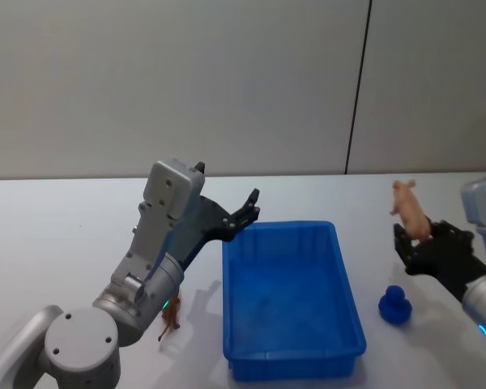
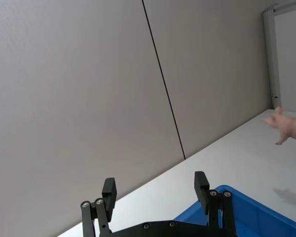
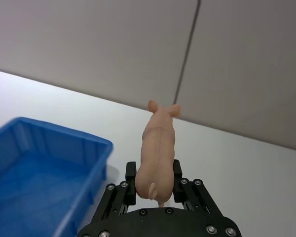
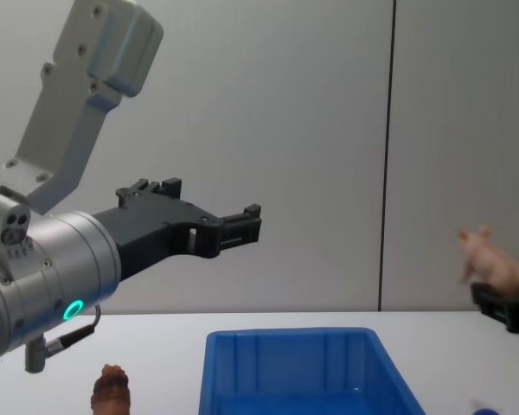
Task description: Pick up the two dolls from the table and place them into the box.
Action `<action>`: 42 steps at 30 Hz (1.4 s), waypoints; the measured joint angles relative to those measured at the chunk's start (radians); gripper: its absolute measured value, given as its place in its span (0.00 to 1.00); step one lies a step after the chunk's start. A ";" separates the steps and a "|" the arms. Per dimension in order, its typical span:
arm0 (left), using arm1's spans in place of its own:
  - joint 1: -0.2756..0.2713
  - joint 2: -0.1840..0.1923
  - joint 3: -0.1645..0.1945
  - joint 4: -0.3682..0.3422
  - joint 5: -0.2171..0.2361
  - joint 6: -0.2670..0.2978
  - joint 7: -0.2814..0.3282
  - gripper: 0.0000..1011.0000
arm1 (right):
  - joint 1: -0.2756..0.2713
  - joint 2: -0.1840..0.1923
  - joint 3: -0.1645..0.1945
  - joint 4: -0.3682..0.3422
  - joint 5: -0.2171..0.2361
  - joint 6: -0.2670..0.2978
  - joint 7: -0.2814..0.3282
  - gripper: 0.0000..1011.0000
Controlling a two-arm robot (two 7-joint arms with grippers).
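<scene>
My right gripper [image 1: 413, 236] is shut on the pale pink pig doll [image 1: 410, 208] and holds it in the air to the right of the blue box [image 1: 279, 227]. The right wrist view shows the pig [image 3: 158, 145] clamped at its rear between the fingers [image 3: 131, 178], with the box [image 3: 54, 143] off to one side. The brown doll [image 1: 170, 318] stands on the white table [image 1: 57, 235] left of the box, partly hidden behind my left arm. My left gripper [image 1: 247, 212] hovers open and empty above the box's far left corner. In the chest view the brown doll [image 4: 112, 386] stands below my left gripper [image 4: 242, 226].
A small dark blue toy [image 1: 395, 305] sits on the table right of the box, under my right gripper. A grey wall with a dark vertical seam [image 1: 356, 89] runs behind the table. The box's inside looks bare.
</scene>
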 joint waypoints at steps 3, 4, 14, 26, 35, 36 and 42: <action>0.000 0.000 0.000 0.000 0.000 0.000 0.000 0.99 | 0.018 -0.008 -0.005 -0.001 0.001 -0.003 0.045 0.38; 0.000 0.000 0.000 0.000 0.000 0.000 0.000 0.99 | 0.023 -0.010 -0.007 -0.001 0.002 -0.003 0.054 0.38; 0.000 0.000 0.000 0.000 0.000 0.000 0.000 0.99 | 0.082 -0.039 -0.024 0.024 0.030 0.027 0.193 0.38; 0.000 0.000 0.000 0.000 0.000 0.000 0.000 0.99 | 0.161 -0.078 -0.048 0.093 0.063 0.135 0.339 0.38; 0.000 0.000 0.000 0.000 0.000 0.000 0.000 0.99 | 0.210 -0.103 -0.067 0.158 0.076 0.213 0.424 0.47; 0.000 0.000 0.000 0.000 0.000 0.000 0.000 0.99 | 0.213 -0.105 -0.068 0.162 0.077 0.217 0.429 0.50; 0.000 0.000 0.000 0.000 0.000 0.000 0.000 0.99 | 0.232 -0.114 -0.076 0.188 0.081 0.243 0.461 0.68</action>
